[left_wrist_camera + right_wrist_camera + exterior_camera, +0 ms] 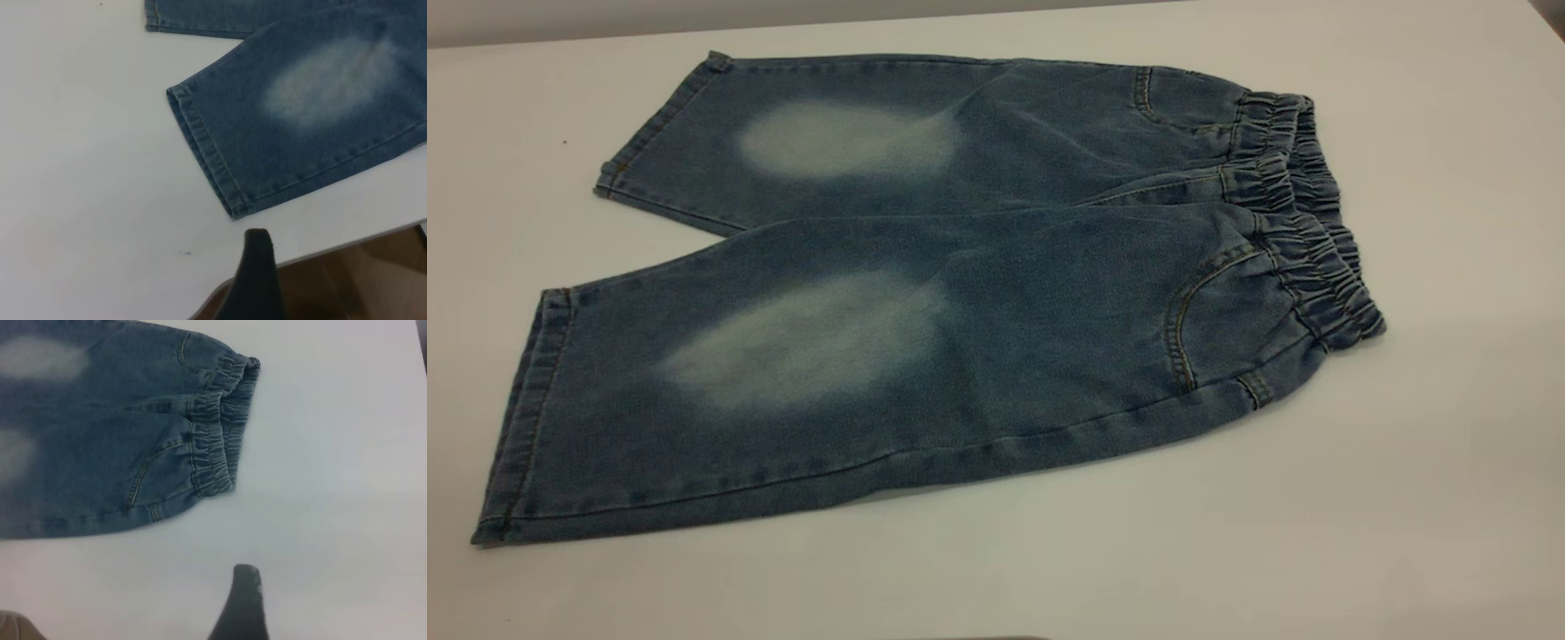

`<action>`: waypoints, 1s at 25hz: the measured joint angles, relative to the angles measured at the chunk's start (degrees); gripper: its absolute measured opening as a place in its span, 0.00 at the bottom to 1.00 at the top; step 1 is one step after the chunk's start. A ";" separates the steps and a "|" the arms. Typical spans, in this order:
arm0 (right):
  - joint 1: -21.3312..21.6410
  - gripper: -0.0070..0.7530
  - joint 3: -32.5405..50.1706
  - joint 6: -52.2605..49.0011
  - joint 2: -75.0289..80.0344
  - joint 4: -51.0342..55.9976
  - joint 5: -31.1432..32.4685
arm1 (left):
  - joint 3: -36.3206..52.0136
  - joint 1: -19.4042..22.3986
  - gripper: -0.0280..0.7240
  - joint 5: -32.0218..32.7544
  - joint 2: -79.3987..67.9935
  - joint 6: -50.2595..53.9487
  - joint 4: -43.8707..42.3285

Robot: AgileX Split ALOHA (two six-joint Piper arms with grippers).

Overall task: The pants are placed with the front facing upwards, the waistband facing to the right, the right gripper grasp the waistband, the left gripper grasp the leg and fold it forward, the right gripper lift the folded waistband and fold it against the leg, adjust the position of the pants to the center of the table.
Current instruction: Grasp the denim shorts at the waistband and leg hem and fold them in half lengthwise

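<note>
While the pants point(925, 293) lie flat and face up on the tabletop point(1449, 444), nothing is gripped yet, so the whole fold is still to come. Their long axis runs left to right: hems at the left, waistband point(1303, 218) at the right, the two legs splayed apart toward the left end.

Over on the right, the right gripper point(241, 603) hangs above bare tabletop on the near side. Only one dark, scuffed fingertip shows, so I cannot tell whether its fingers are open or closed. The waistband lies beyond that tip, toward the far side and slightly left, well apart from it, its ruched band running near to far across the approach. That is the relation to watch: the right arm is clearly the nearer one to the waistband and, as I read it, has to travel forward to reach the band's near corner.

On the left, the left gripper point(257, 283) sits at the near table edge, again with just one black fingertip in sight, so whether the fingers are spread or together cannot be told. The near leg's hem point(203, 160) lies just beyond that tip, near but not touching, its stitched edge slanting away from it. That leg is the left arm's natural target, and it looks the shorter reach of the two.
</note>
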State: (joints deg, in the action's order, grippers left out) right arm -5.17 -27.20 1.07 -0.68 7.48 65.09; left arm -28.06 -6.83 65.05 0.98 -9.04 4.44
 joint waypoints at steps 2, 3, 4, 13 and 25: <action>0.00 0.76 0.00 0.00 0.00 0.00 0.00 | 0.00 0.00 0.82 0.00 0.00 0.00 0.00; 0.00 0.76 0.00 0.00 0.00 0.00 0.00 | 0.00 0.00 0.82 0.00 0.00 0.00 0.00; 0.00 0.76 0.00 0.00 0.00 0.00 0.00 | 0.00 0.00 0.82 0.00 0.00 0.00 0.00; 0.00 0.76 0.00 -0.05 0.00 -0.05 0.00 | 0.00 0.00 0.82 0.00 0.00 0.18 0.00; 0.00 0.76 -1.70 -3.15 7.13 -0.40 -2.09 | -1.61 0.00 0.82 -4.73 -9.50 7.42 -5.10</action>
State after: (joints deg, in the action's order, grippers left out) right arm -5.17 -28.90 -2.09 6.45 7.08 63.01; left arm -29.67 -6.83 60.32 -8.52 -1.63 -0.66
